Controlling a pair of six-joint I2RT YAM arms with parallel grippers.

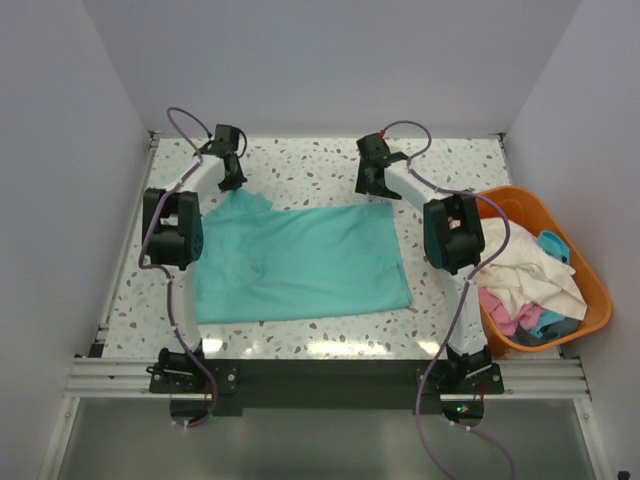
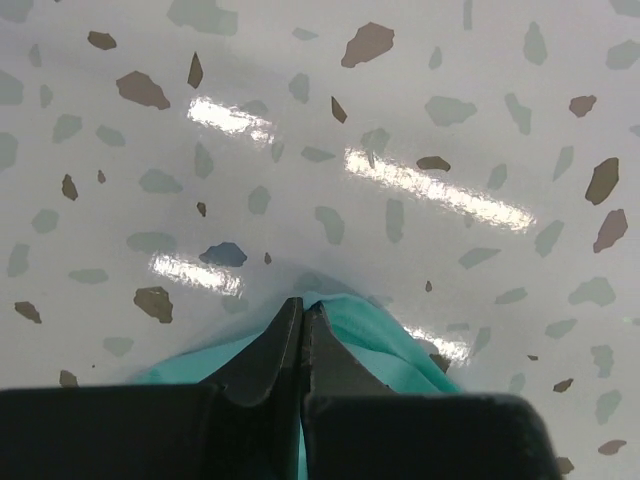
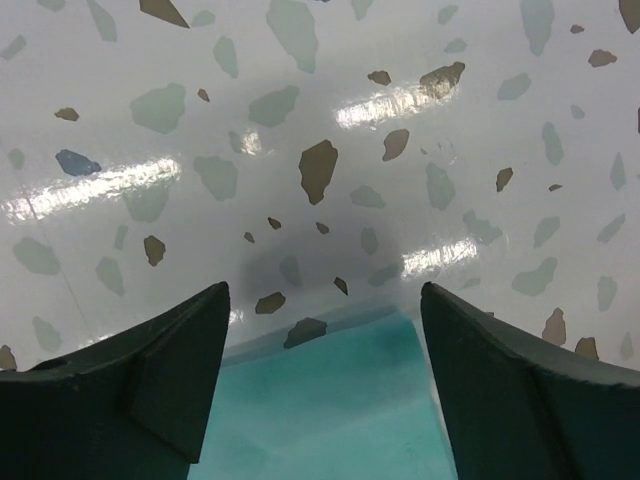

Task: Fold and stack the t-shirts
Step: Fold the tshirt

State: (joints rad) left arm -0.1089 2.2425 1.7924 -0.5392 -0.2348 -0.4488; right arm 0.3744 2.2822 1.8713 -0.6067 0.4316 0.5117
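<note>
A teal t-shirt (image 1: 300, 262) lies spread on the speckled table. My left gripper (image 1: 232, 183) is at its far left corner, shut on a pinch of the teal cloth (image 2: 400, 345). My right gripper (image 1: 372, 187) is open above the shirt's far right corner (image 3: 340, 400), its fingers (image 3: 170, 360) apart on either side of the corner. Cream-white (image 1: 520, 268), pink (image 1: 502, 310) and light blue (image 1: 553, 322) shirts lie heaped in the orange basket at the right.
The orange oval basket (image 1: 595, 300) stands at the table's right edge beside my right arm. White walls close in the table on three sides. A metal rail (image 1: 320, 375) runs along the near edge.
</note>
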